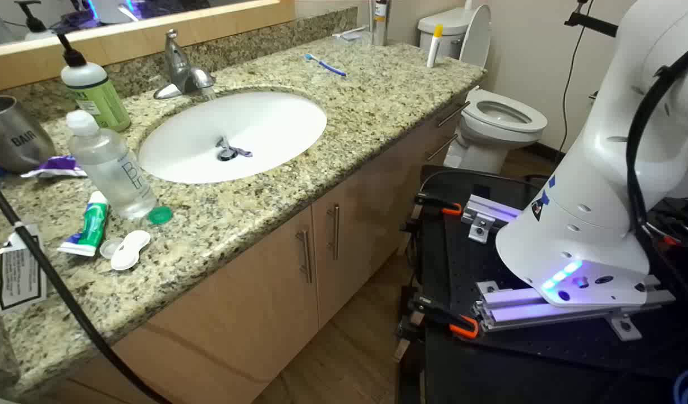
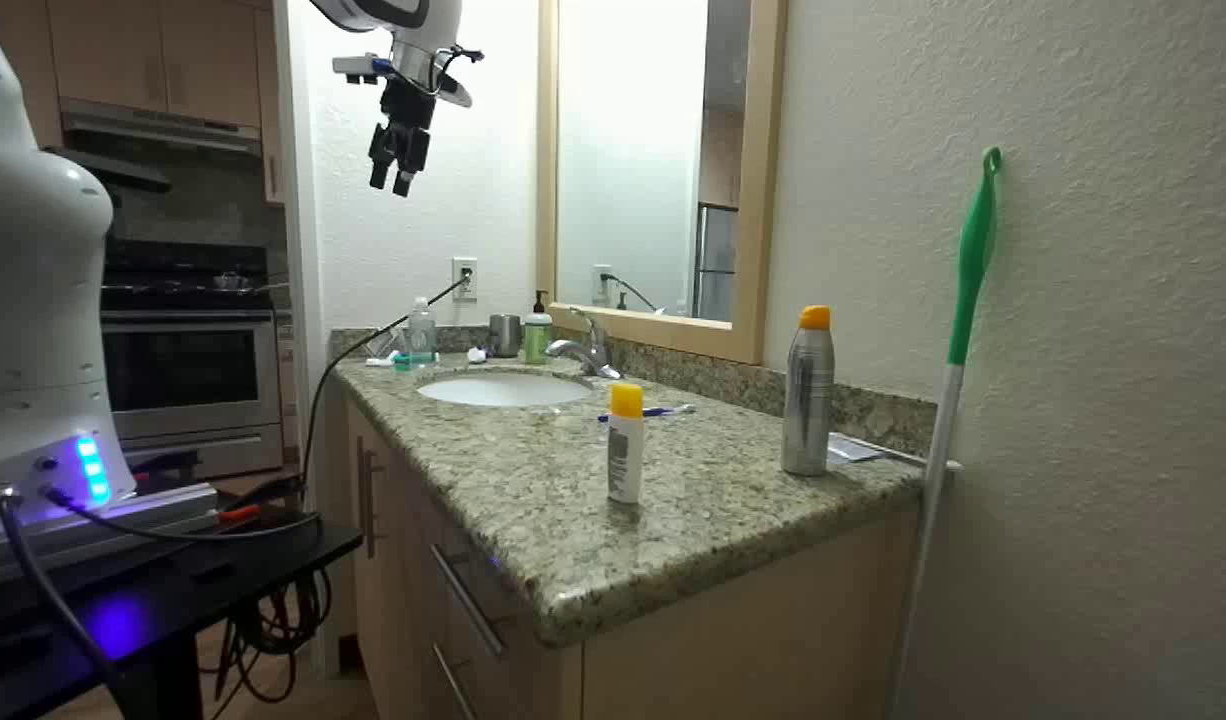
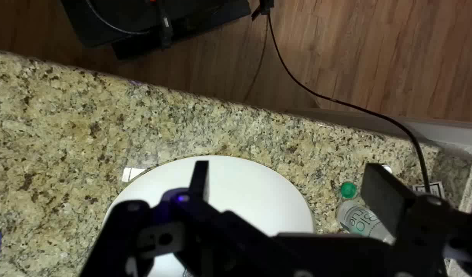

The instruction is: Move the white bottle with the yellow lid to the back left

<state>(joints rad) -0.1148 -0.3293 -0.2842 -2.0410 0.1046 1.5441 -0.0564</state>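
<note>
The white bottle with the yellow lid point(image 1: 432, 53) stands upright near the end of the granite counter that is by the toilet. It also shows upright at the near end of the counter in an exterior view point(image 2: 625, 460). It is out of the wrist view. My gripper point(image 2: 391, 183) hangs high above the sink end of the counter, far from the bottle. In the wrist view my gripper point(image 3: 288, 173) has its fingers wide apart with nothing between them, over the sink.
A sink point(image 1: 276, 134) and faucet point(image 1: 181, 70) lie mid-counter. A silver spray can point(image 2: 811, 400) and toothbrush point(image 1: 327, 65) are on the bottle's side. A see-through bottle point(image 1: 114, 174), green soap bottle point(image 1: 100, 98), metal cup point(image 1: 18, 134) and toothpaste tube point(image 1: 91, 224) stand or lie beyond the sink.
</note>
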